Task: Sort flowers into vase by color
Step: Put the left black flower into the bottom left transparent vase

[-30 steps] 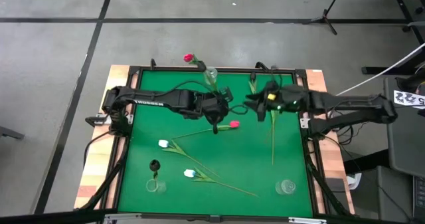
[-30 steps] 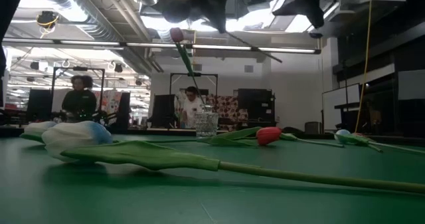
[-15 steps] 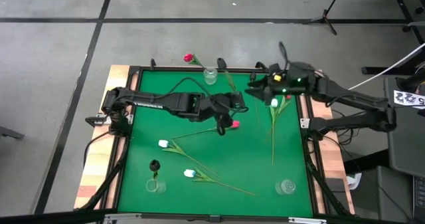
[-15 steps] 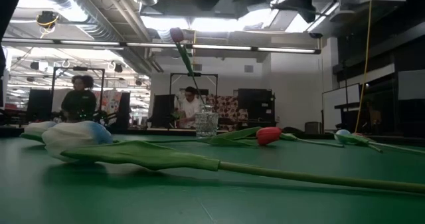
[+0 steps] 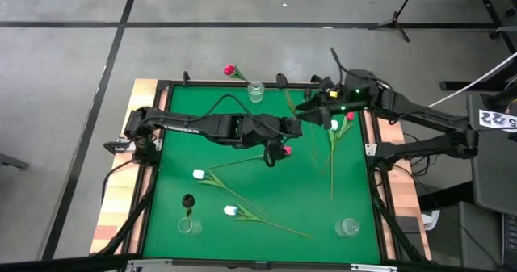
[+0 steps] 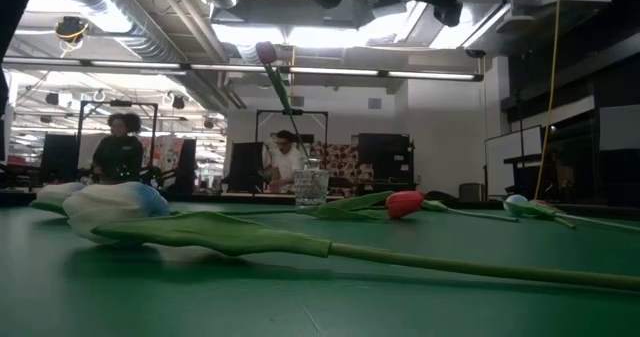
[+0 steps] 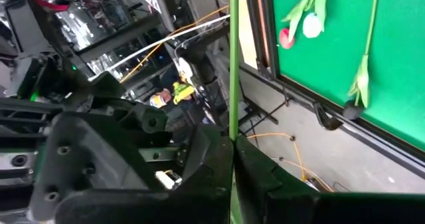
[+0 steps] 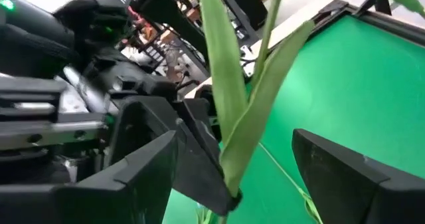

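Observation:
My left gripper [image 5: 296, 127] hangs over the table's far middle, shut on a tulip's thin green stem [image 7: 233, 64]; its head I cannot make out. My right gripper [image 5: 308, 110] faces it from the right. Its fingers stand open on either side of that tulip's leaves [image 8: 247, 111] without touching them. A glass vase [image 5: 256, 90] at the far edge holds a red tulip [image 5: 230, 69]. Another vase [image 5: 190, 224], near left, holds a dark tulip [image 5: 187, 200]. A third vase [image 5: 349, 226] stands near right. A pink tulip [image 5: 284, 151] and two white ones [image 5: 199, 175] [image 5: 230, 211] lie on the green table. My left gripper pinches the stem [image 7: 233, 132] between its two fingers, just below where the leaves spring [image 8: 230, 196]. The fingers [image 8: 199, 151] come nearly level from the table's left. The tulip rises from the hold, lifted clear of the table.
A white tulip [image 5: 334, 125] and a red one [image 5: 349, 117] lie by the right edge, their stems running toward the near edge. The table has a raised dark frame [image 5: 370, 155]. People stand in the room beyond the far edge [image 6: 120, 147].
My left gripper has swung toward the table's right and slightly toward the near edge and tipped up from pointing down to nearly level, carrying the stem with it. My right gripper has drawn back toward the far right corner and risen.

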`<state>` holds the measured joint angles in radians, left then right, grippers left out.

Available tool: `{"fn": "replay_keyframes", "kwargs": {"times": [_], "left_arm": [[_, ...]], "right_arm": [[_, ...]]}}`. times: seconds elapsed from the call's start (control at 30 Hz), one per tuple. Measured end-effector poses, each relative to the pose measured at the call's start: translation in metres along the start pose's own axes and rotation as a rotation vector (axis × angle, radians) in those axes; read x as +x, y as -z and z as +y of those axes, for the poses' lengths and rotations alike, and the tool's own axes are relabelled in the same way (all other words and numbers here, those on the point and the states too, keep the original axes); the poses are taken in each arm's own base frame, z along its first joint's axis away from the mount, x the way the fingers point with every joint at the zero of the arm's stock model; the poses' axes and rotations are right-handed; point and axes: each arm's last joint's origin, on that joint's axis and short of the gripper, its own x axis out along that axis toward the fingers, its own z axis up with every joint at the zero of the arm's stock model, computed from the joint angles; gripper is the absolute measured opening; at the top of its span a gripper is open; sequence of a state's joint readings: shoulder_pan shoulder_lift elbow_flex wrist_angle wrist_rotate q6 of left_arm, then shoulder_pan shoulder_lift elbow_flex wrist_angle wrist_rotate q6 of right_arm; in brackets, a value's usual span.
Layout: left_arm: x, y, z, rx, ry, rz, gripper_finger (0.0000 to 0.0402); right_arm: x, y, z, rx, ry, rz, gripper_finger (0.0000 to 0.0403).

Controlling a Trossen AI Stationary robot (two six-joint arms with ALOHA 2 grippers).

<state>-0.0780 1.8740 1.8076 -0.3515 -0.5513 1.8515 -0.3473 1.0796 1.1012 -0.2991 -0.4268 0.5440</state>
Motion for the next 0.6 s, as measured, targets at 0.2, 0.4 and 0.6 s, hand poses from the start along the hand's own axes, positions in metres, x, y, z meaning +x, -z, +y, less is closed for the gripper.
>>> {"fn": "replay_keyframes", "kwargs": {"times": [0.2, 0.4, 0.6], "left_arm": [[0.0, -0.001, 0.0, -0.01, -0.002, -0.02, 0.0002], [0.0, -0.001, 0.0, -0.007, -0.007, -0.039, 0.0003], [0.0, -0.002, -0.001, 0.012, 0.001, -0.04, 0.0003]], "right_arm": [[0.0, 0.0, 0.001, -0.022, -0.02, 0.001, 0.0294], [0.006, 0.001, -0.002, -0.024, -0.042, 0.038, 0.0294], [0.012, 0.002, -0.005, -0.029, -0.037, 0.052, 0.0284]]}}
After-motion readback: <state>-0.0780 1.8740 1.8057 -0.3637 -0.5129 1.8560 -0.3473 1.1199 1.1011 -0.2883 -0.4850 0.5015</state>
